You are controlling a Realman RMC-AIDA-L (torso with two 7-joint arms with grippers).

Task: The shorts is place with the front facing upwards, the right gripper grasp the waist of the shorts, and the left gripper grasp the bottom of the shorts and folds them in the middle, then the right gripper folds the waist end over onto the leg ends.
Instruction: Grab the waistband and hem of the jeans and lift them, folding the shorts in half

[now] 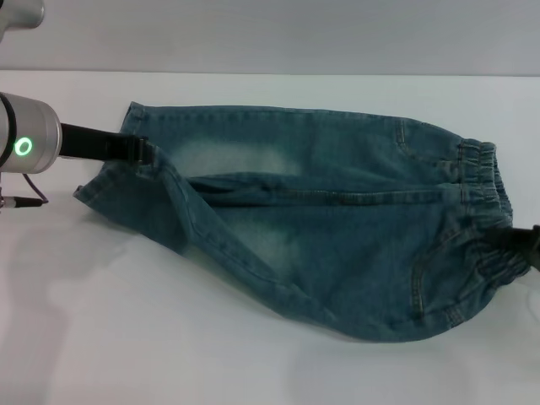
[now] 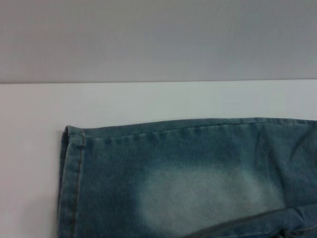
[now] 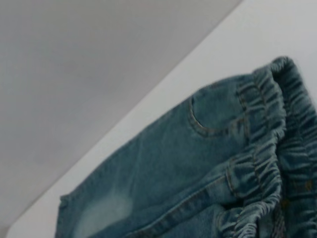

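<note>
From the head view, the shorts [image 1: 321, 228] lie lengthwise across the white surface [image 1: 126, 337], waist [image 1: 485, 211] to the robot's right, leg ends [image 1: 126, 169] to its left; the left hand [image 1: 139, 150] is at the hem of the legs, its black fingers pressed on the denim there, and the near leg's edge is drawn up toward it in a long diagonal ridge; the right hand [image 1: 521, 245] is at the waistband's near corner, where the elastic bunches toward it, though only its dark tip shows at the frame's edge, so I'd say it is pinching the waist but cannot be sure.

In the left wrist view, the far leg's hem [image 2: 74, 173] lies flat on the surface with a pale faded patch [image 2: 198, 198] beside it; the hand's own fingers do not show.

In the right wrist view, the gathered waistband [image 3: 267, 148] fills the near side, a pocket seam [image 3: 208, 124] just beyond it; again no fingers are visible.

As I judge it, both ends are gripped and the lengthwise fold, near half over far half, is under way; the next move calls for both hands to carry the near edge across together, keeping the cloth taut between them, and lay it along the far edge.
</note>
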